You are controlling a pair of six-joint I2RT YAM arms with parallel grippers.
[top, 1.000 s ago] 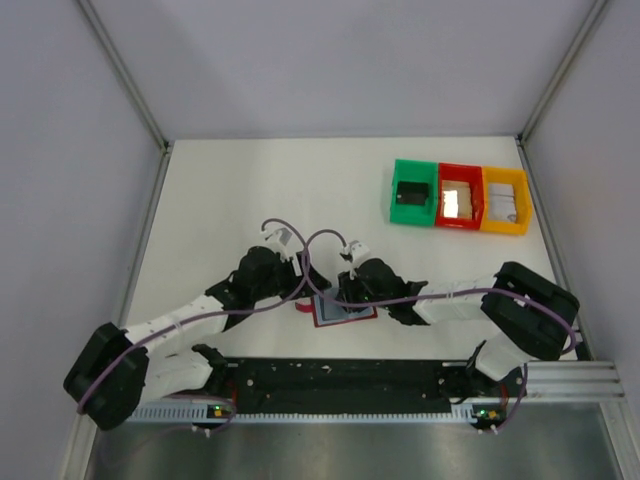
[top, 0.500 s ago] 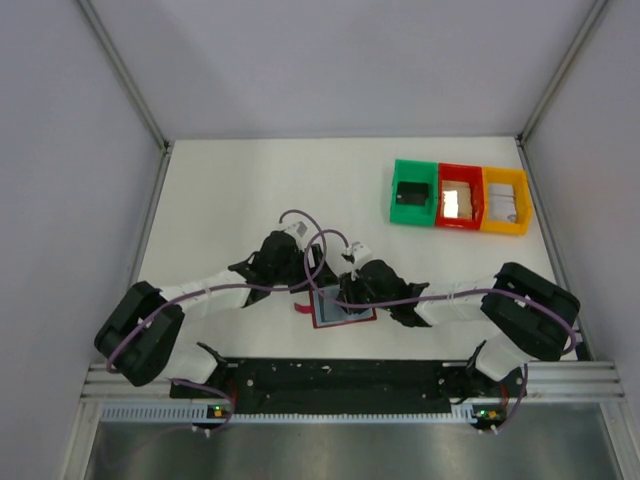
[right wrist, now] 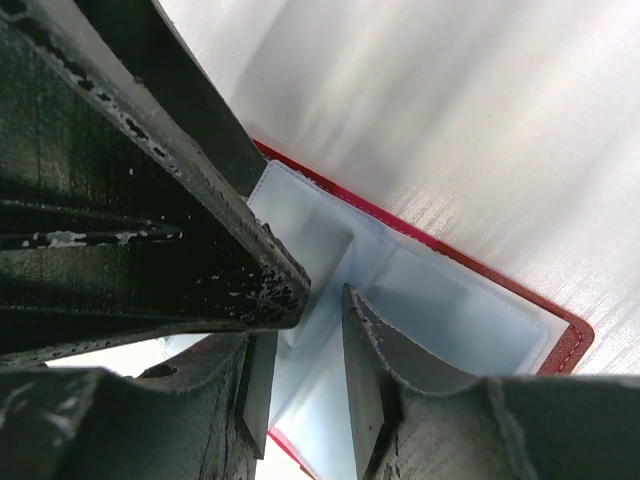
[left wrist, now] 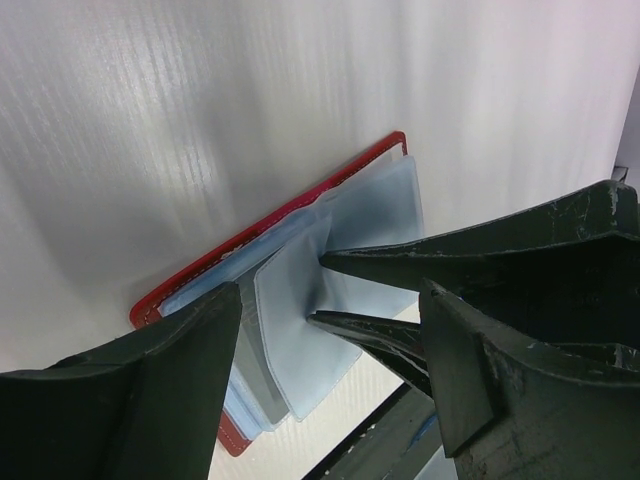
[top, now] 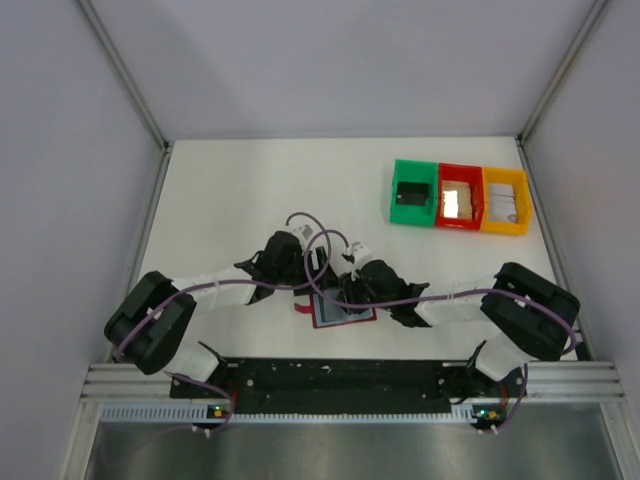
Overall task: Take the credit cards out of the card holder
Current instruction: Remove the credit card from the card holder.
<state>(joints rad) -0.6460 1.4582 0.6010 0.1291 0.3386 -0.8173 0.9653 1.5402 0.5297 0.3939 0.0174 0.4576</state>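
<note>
Working at the card holder [top: 343, 311], lying open and flat on the table close to the near edge, about midway between the two arm bases, red border showing around pale blue leaves. Meeting over the middle of its far side with both tools. Coming in from the far left with the left gripper [left wrist: 330, 300], fingers spread wide to either side of the fanned leaves and gripping nothing. Reaching in from the right with the right gripper [right wrist: 305, 350], fingers narrowed to a slim gap with one pale leaf between them, though not visibly pressing on it. Sitting nearer the work with the right tips, probably, since these are already among the leaves. Showing the credit cards [left wrist: 255, 395] only as a dark grey edge tucked in the stack, toward the near side of the right fingertips. Judging any pull as likely needing to run along the leaf and away from the spine; exact long axis of the cards not readable here.
</note>
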